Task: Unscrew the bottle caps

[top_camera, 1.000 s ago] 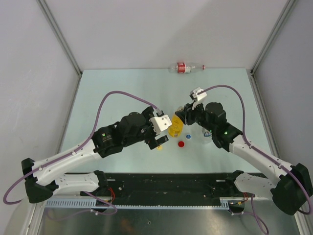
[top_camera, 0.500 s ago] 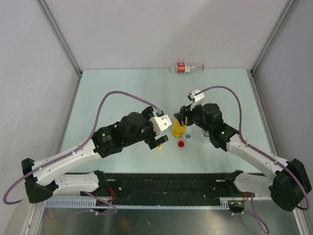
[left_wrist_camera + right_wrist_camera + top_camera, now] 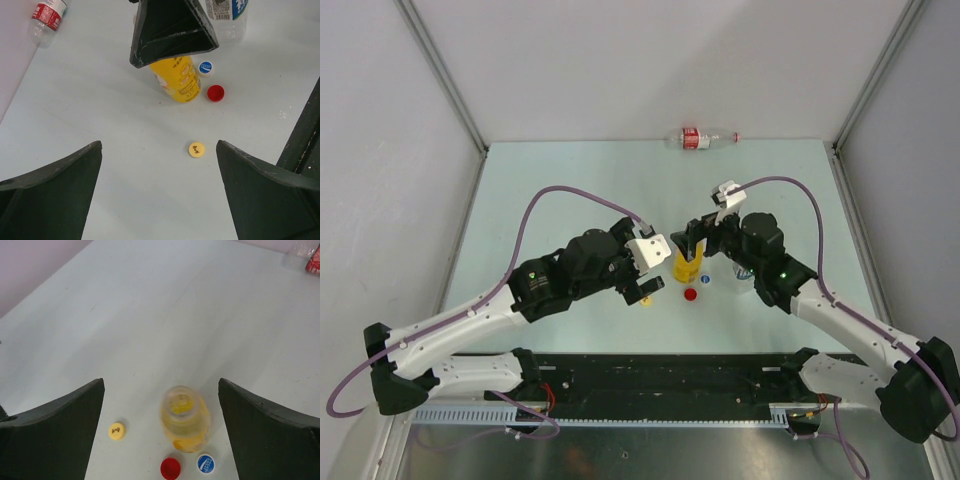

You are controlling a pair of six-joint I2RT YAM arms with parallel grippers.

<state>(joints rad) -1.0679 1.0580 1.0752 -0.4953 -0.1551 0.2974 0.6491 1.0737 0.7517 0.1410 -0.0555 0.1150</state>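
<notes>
The bottle caps, three small round plastic screw caps, are all found loose on the pale counter [image 3: 540, 180]. The red cap [image 3: 215, 93] and the blue cap [image 3: 205, 67] lie just beside the foot of the upright yellow plastic bottle [image 3: 177, 82]. The yellow cap [image 3: 196, 149] lies a little apart, nearer to the left gripper [image 3: 159, 147].

The main risk is judged to be the yellow bottle. Its mouth is seen open, and the right gripper [image 3: 161, 385] hangs right above it, with the jaws spread wide and nothing held. If this gripper is lowered or swung aside carelessly, the bottle can be struck and tipped over. The two caps at its foot can also be pushed away or sent rolling. The left gripper is opened wide as well and is empty; a low sweep toward the middle can drag the yellow cap.

Each cap is seen flat on the counter. A white and blue print is shown on the blue cap, a small dark mark on the yellow one, and the red one is plain.

A short clear bottle [image 3: 227, 15] stands to the right of the yellow one. A slim clear bottle with a red label [image 3: 695, 138] lies on its side at the far edge; whether its neck is bare cannot be told.
</notes>
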